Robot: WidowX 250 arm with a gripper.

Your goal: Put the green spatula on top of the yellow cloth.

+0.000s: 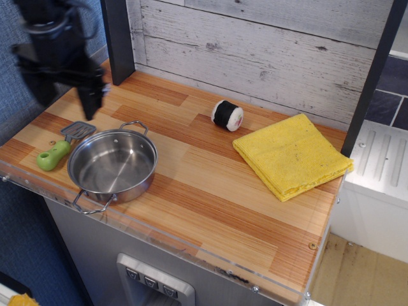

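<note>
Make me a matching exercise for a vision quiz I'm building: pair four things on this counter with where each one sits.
Things:
1. green spatula
2. yellow cloth
3. steel pan
4. black-and-white roll

Places:
A. right end of the counter
B. near the back wall, mid-counter
C. left edge, beside the pan
D. front left, right of the spatula

Pairs: 1-C, 2-A, 3-D, 4-B
</note>
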